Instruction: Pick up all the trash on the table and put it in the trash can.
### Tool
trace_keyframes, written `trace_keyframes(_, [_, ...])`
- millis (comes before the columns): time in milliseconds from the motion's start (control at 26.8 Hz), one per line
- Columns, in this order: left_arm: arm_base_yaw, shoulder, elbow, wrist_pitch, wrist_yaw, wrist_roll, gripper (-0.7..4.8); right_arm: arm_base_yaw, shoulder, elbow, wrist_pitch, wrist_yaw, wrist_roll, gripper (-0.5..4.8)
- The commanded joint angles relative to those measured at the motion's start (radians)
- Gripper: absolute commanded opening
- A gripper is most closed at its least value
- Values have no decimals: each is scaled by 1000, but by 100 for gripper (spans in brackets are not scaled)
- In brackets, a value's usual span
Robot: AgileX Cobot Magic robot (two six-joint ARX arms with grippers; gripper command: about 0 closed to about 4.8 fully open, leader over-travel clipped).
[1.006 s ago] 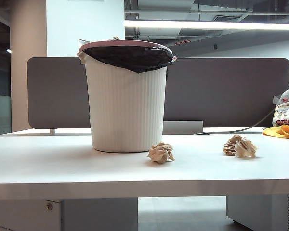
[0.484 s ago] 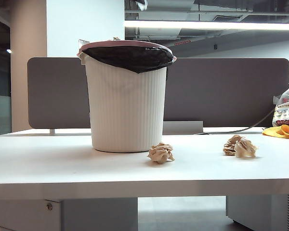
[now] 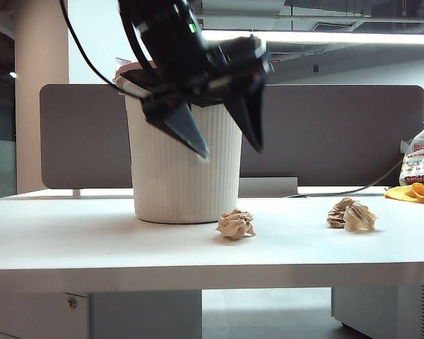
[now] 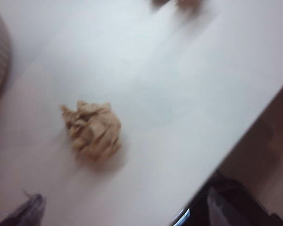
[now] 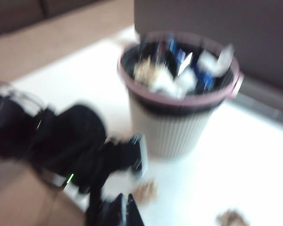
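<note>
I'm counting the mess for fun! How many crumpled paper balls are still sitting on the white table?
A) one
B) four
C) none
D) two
D: one paper ball lies just in front of the trash can, and a second paper ball sits further to the right on the table, while the left tool hangs open above with nothing in it.
</note>
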Motion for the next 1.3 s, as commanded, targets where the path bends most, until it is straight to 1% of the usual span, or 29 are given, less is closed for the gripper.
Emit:
trace_keyframes(37, [-1,66,6,97,-3,-35,479,1,-5,-64,-80,-40,7,-2])
trace_keyframes(112, [-1,105,6,110,-3,-84,479,2,-5,-120,-116,-45,28,-1])
trace_keyframes(186, [0,135,6,107,-3,-113,479,5,-6,-171,-136,-47,27,-2])
trace_keyframes(335, [0,185,6,122,-7,-112,479,5,-30,-281,-100,-49,28,-1])
trace_keyframes(410, [3,203,6,148,-7,-112,479,5,-40,-313,-79,-70,32,-1])
trace_keyframes(559, [6,225,6,204,-21,-112,479,6,-42,-320,-72,-74,31,-2])
trace_keyframes(745, [6,232,6,217,-62,-111,479,6,-42,-320,-62,-74,32,-1])
trace_keyframes(782, [6,235,6,217,-79,-111,396,5,-42,-320,-62,-74,31,-1])
trace_keyframes(820, [6,236,6,217,-87,-111,300,6,-42,-320,-61,-74,31,-2])
trace_keyframes(857, [6,236,6,218,-93,-111,174,5,-42,-320,-61,-74,31,-2])
trace_keyframes(894, [6,237,6,220,-94,-111,73,6,-42,-320,-61,-74,31,-1])
trace_keyframes(931, [7,238,6,224,-98,-111,-15,6,-42,-320,-61,-74,31,-1])
trace_keyframes(969, [9,238,6,229,-101,-111,-3,5,-42,-320,-61,-74,31,-1])
trace_keyframes(1304, [23,240,10,247,-101,-108,-5,5,-43,-320,-52,-74,31,-1])
